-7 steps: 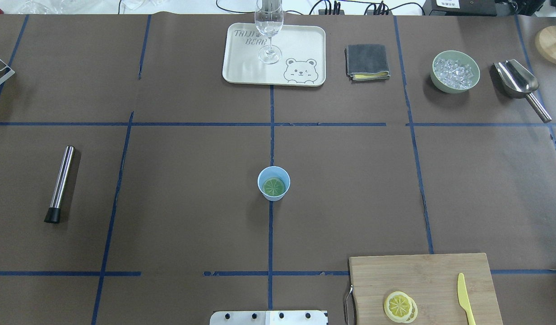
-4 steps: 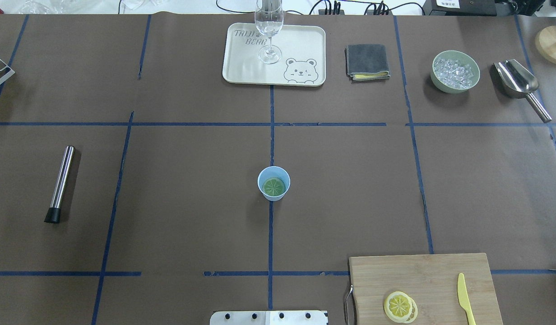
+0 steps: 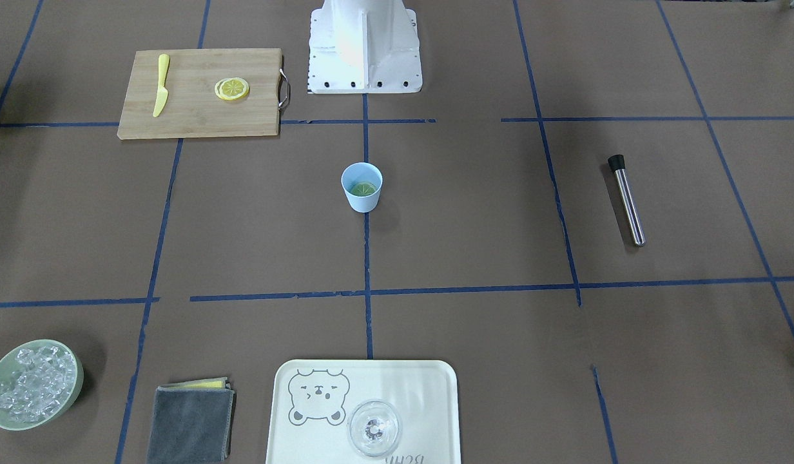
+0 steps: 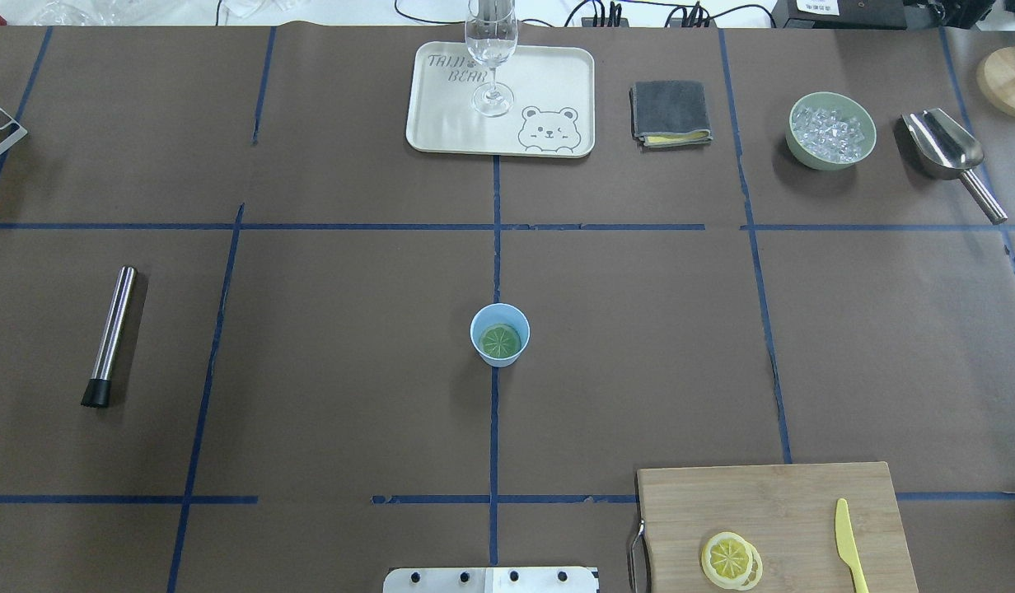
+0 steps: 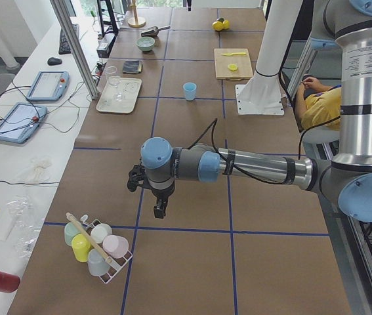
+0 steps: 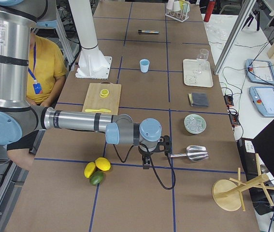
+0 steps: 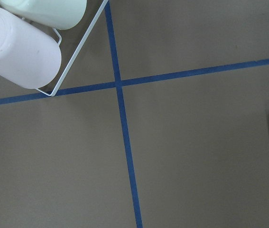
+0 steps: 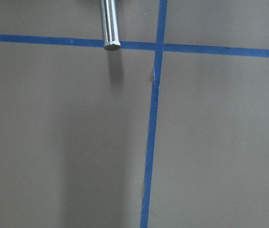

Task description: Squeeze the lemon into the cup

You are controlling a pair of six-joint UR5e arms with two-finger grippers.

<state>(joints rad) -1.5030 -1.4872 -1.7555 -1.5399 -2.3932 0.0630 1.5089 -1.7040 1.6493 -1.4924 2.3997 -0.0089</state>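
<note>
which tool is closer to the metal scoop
Right. The right tool hangs just off the handle end of the scoop; the left tool is far off at the other end, by the rack of cups.

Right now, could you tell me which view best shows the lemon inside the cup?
Overhead exterior: the lemon lies fully visible inside the cup. Front-facing shows part of it; side views only the cup; wrist views neither.

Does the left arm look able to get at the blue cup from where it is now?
Probably yes. The cup stands alone mid-table, nothing tall near it. The left gripper hangs above the table by the cup rack; only the steel rod lies roughly between, low enough to pass over.
</note>
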